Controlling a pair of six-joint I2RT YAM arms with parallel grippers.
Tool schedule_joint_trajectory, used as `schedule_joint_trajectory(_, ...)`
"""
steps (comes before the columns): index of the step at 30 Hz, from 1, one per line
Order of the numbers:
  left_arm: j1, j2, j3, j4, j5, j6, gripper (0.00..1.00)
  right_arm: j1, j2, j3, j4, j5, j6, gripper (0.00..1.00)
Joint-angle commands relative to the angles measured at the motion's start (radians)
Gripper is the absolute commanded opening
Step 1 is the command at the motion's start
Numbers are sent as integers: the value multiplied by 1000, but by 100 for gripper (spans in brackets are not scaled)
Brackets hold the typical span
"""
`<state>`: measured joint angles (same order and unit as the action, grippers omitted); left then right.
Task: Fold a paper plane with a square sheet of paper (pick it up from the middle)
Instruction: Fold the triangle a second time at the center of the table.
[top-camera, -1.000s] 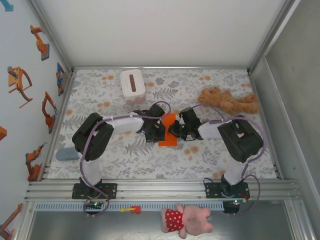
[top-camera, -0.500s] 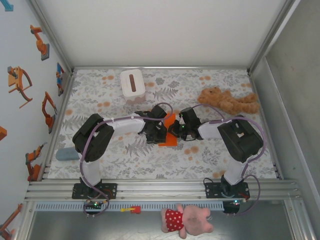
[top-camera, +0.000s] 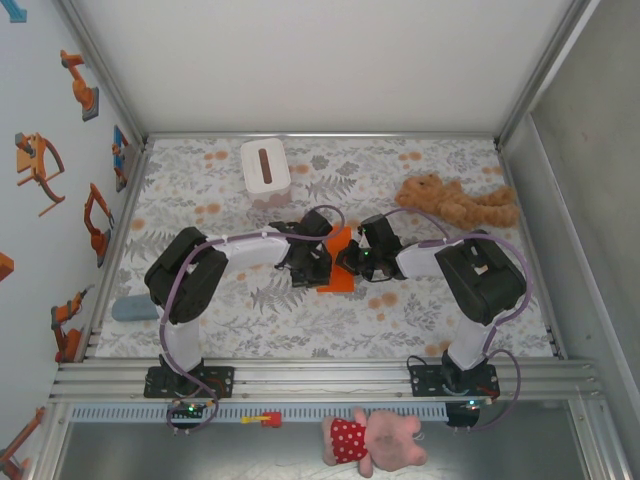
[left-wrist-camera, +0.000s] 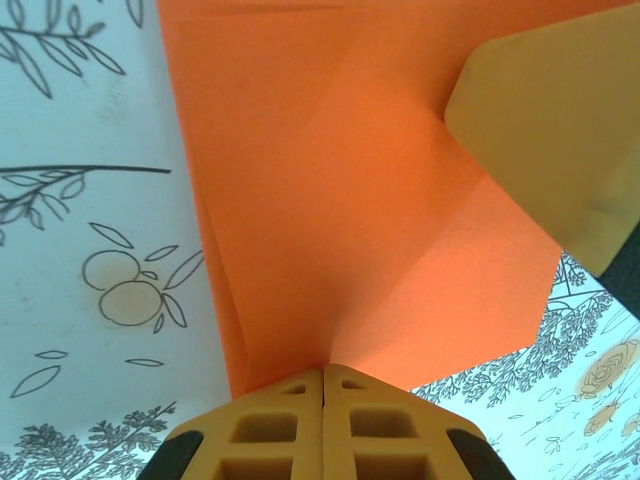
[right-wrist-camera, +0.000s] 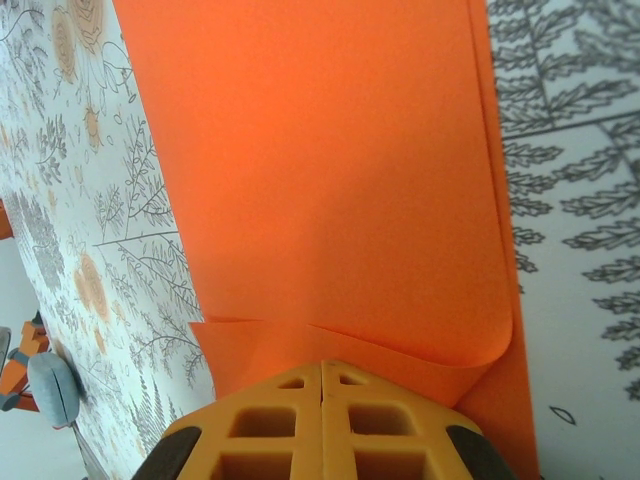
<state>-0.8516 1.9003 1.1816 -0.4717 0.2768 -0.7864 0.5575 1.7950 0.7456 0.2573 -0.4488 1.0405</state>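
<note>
1. Change noted: over the last second the left claw (top-camera: 316, 263) has edged in towards the right claw (top-camera: 352, 262). The orange sheet (top-camera: 338, 262) between them already sat skewed and looks much the same now. Judgement: a fold is being worked in place, not a carry.
2. Left claw: closed right down, pinching one edge of the orange sheet. In the left wrist view the paper (left-wrist-camera: 340, 200) fans out from the shut tips and carries diagonal creases.
3. Right claw: also closed right down, on the opposite edge. In the right wrist view a doubled layer of the paper (right-wrist-camera: 320, 180) curls over just ahead of the tips.
4. A tan pad at the upper right of the left wrist view lies over the paper. It is probably a finger of the right claw, but the view is too close to confirm.
5. Location of the work: the orange sheet is at mid-counter (top-camera: 220, 320) between the two arms. It is creased and layered but not yet a pointed dart, so the task is judged part-way.
6. Containers: one white tissue box (top-camera: 265, 167) stands upright at the far left, well apart from the paper. It has a dark slot on top with no tissue protruding, and its contents cannot be determined.
</note>
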Motion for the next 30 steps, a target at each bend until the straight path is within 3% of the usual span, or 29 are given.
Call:
schedule_joint_trajectory(1, 14, 2, -19, -38, -9, 27, 0, -5, 90, -46, -174, 110, 0, 0)
schedule_joint_trajectory(18, 55, -39, -147, -3, 52, 20, 0, -6, 99, -43, -184, 110, -7, 0)
schedule_joint_trajectory(30, 65, -231, -338, 44, 62, -36, 1, -4, 95, -46, -181, 115, -8, 0)
